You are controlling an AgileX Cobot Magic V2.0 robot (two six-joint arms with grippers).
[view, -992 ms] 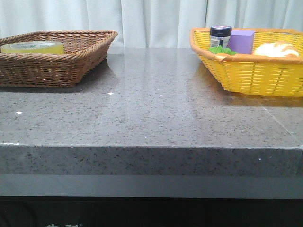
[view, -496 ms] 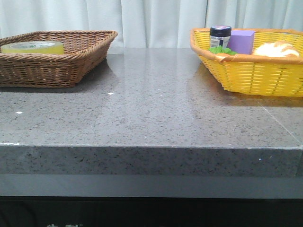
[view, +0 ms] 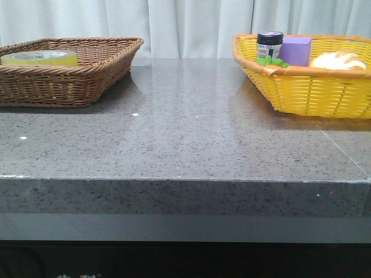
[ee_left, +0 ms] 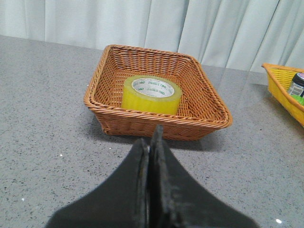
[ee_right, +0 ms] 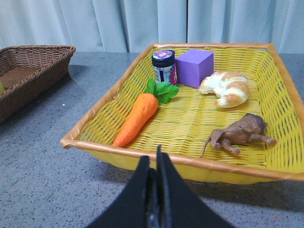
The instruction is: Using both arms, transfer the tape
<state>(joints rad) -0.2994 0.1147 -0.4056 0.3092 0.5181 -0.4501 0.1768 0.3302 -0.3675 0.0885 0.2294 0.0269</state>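
The tape (ee_left: 152, 94) lies flat in the brown wicker basket (ee_left: 156, 121) at the worktop's (view: 185, 133) ten o'clock corner. The left gripper (ee_left: 150, 142), jaws pressed together and empty, sits short of the basket, the roll dead ahead at twelve o'clock. The right gripper (ee_right: 155, 164), jaws likewise together, faces the yellow basket (ee_right: 190, 161), well apart from the tape.
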